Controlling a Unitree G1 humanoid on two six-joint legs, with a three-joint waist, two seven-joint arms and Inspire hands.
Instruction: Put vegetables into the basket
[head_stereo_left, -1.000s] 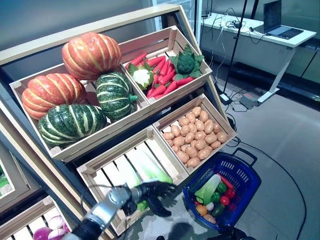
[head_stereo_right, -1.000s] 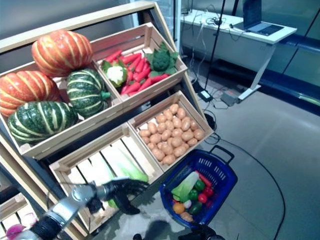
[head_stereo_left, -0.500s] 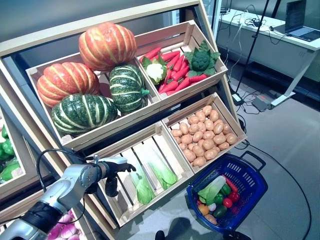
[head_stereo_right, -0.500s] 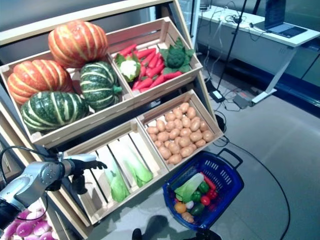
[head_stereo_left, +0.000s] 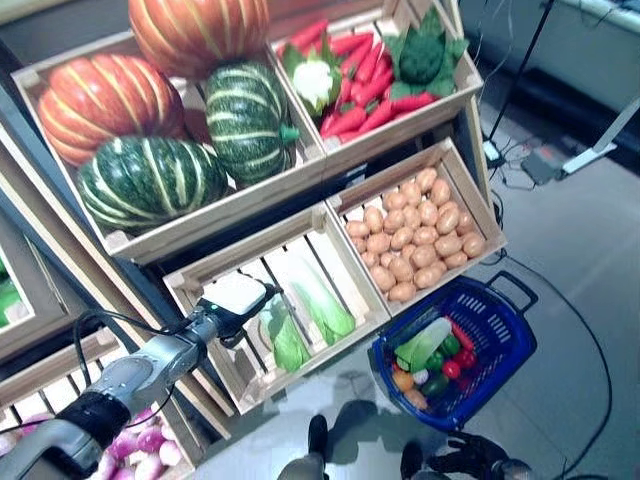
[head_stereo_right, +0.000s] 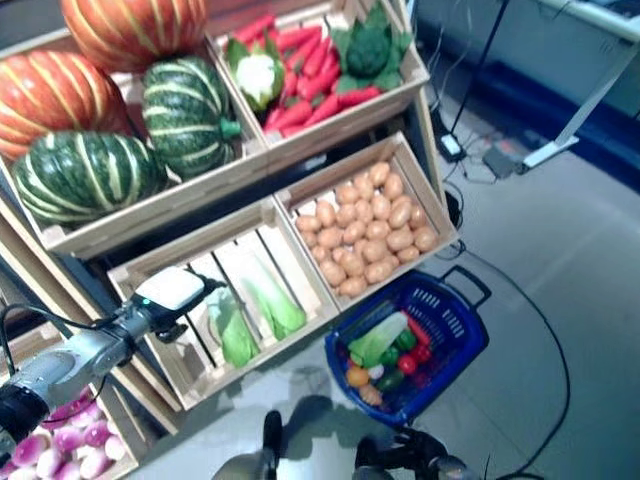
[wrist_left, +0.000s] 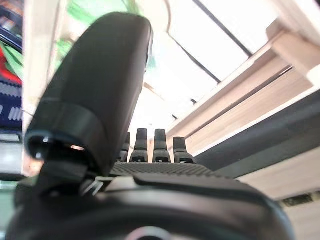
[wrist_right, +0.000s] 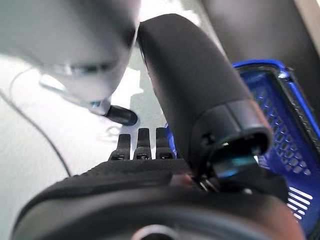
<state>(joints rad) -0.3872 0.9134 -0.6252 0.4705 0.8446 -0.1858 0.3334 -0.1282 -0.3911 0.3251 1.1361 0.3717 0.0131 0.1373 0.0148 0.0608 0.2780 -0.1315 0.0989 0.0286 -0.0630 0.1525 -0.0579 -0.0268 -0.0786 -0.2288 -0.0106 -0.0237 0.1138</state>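
The blue plastic basket (head_stereo_left: 508, 316) stands on the floor at the lower right of the wooden stand. In it lie a pale green leafy vegetable (head_stereo_left: 424, 343) and small red, green and orange vegetables. My left hand (head_stereo_left: 235, 297) is open and empty, its fingers (wrist_left: 159, 145) straight over the left part of the lower slatted crate (head_stereo_left: 250, 270). It is just left of a green leafy vegetable (head_stereo_left: 288, 346) that lies in that crate. My right hand (wrist_right: 150, 167) is open with straight fingers, next to the basket's rim (wrist_right: 270, 85).
The wooden stand (head_stereo_left: 150, 240) with slanted crates takes up the left and middle. A further crate (head_stereo_left: 452, 160) overhangs the basket's far side. Grey floor (head_stereo_left: 580, 250) with cables lies to the right of the basket.
The camera has tilted down and shifted. My left hand has moved from over the leafy vegetable in the crate to over the crate's left slats. The basket's contents look the same.
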